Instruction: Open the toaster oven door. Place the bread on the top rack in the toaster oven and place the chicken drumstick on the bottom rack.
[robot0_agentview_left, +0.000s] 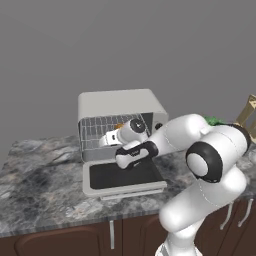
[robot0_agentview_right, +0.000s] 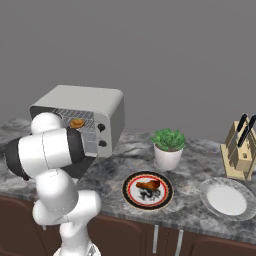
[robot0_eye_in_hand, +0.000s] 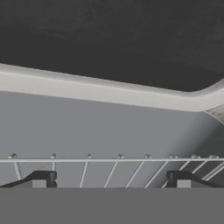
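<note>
Progress looks about halfway: the light-grey framed toaster oven door (robot0_agentview_left: 124, 179) with its dark glass lies folded flat on the marbled grey worktop (robot0_agentview_left: 35, 190), and the small golden-brown bread (robot0_agentview_right: 76, 123) sits on the upper silver wire rack (robot0_agentview_right: 75, 114) inside the boxy light-grey toaster oven (robot0_agentview_left: 119, 104). The dark two-finger tool (robot0_eye_in_hand: 112, 179) is at the oven mouth above a wire rack, spread wide and holding nothing. The brown chicken drumstick (robot0_agentview_right: 148, 185) lies on a red-rimmed round plate (robot0_agentview_right: 131, 197), well apart from the oven; moving it to the lower rack remains.
</note>
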